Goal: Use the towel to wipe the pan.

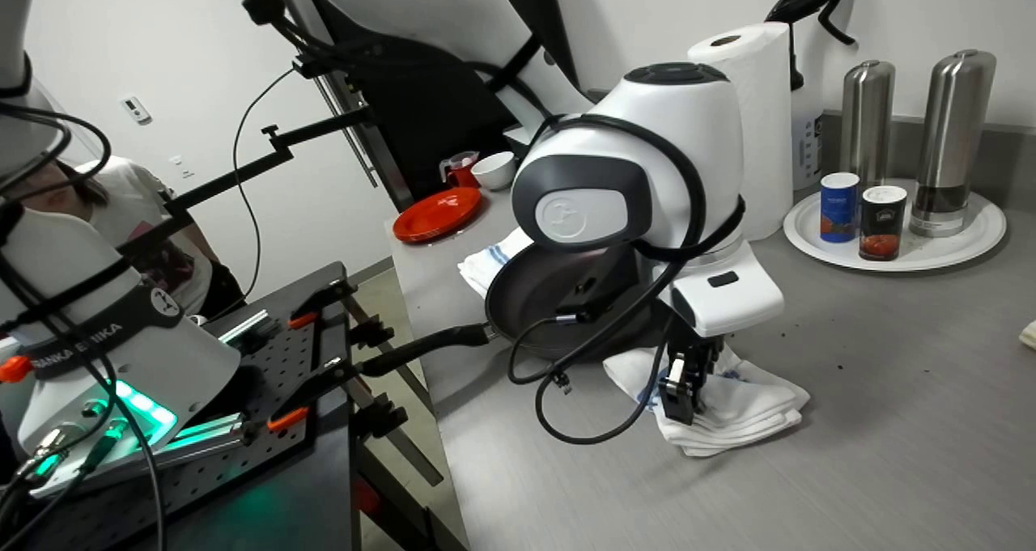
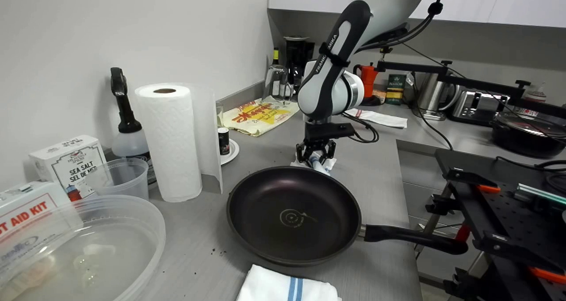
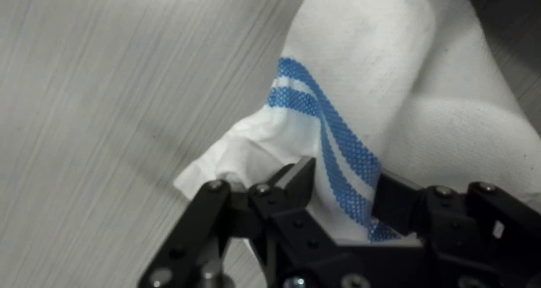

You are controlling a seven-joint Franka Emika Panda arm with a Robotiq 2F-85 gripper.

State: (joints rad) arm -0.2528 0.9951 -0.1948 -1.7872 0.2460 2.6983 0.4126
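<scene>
While the gripper (image 3: 344, 195) pinched a bunched, blue-striped fold of the towel (image 3: 359, 38) between its fingers (image 3: 303, 182), the rest lay beneath on the counter (image 1: 914, 421), near the pan (image 2: 283, 203). Open counter spread beyond the towel, away from the pan, whose handle (image 2: 415, 237) jutted past the counter's edge (image 2: 405, 192).

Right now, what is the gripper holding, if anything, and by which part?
The towel, pinched by a bunched, blue-striped fold between the fingers.
</scene>
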